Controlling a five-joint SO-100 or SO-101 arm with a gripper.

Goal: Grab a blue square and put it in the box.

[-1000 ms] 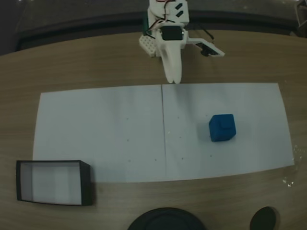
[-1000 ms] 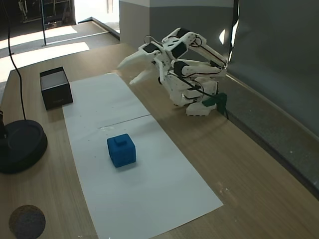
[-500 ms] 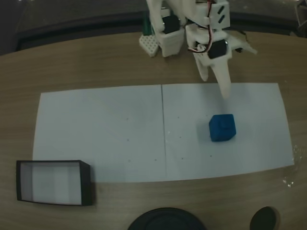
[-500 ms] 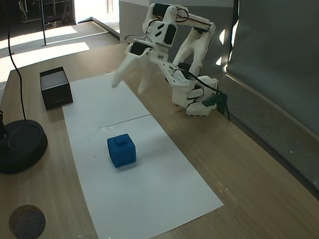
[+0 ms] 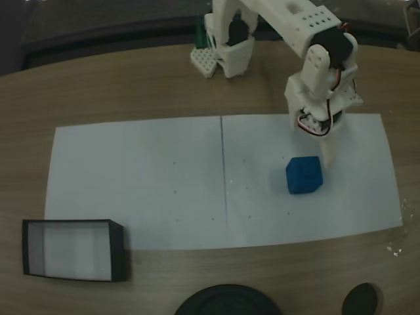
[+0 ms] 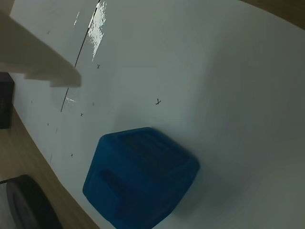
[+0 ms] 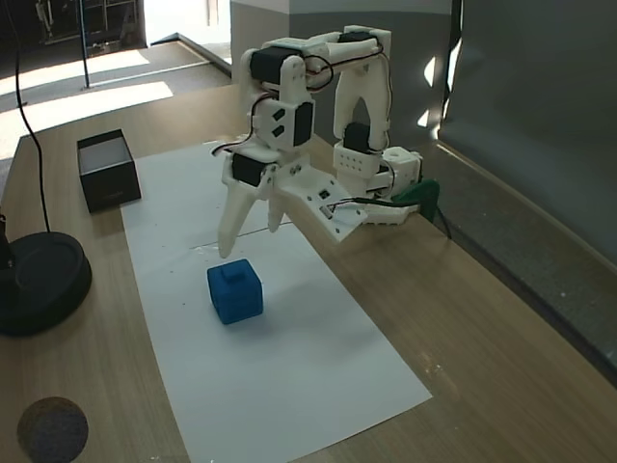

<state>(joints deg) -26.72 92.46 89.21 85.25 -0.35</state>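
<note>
Blue square [image 5: 304, 175]: small solid blue cube, resting flat on the right half of the white paper sheet [image 5: 144, 184] as the top-down fixed view shows it, slightly right of the thin seam line down the sheet's middle; a raised stud mark shows on its top in the angled fixed view [image 7: 235, 290], and it looms large and close in the wrist view [image 6: 140, 176]. Nothing touches it. Gripper [image 7: 253, 231]: white two-finger tool, pointing downward, poised just beside and above the cube, on its arm-ward side; jaws spread apart with a clear gap between them, holding nothing. One finger [image 6: 38, 59] crosses the upper left of the wrist view, apart from the cube. In the top-down fixed view the gripper [image 5: 326, 149] hangs at the cube's upper right corner. Arm: white printed segments with black servo motors and thin wires, reaching out from a base [image 7: 378, 183] at the far table edge. Box [image 5: 72, 250]: shallow black-walled tray with pale floor, at the lower left of the top-down fixed view, over the paper's corner, well apart from the cube; also seen at the far left end of the sheet in the angled fixed view [image 7: 108, 170]. Table [image 5: 131, 85]: wood-grain surface. Other items: a large round black disc [image 7: 39, 280] and a smaller dark disc [image 7: 51, 429] near the table's front edge.
</note>
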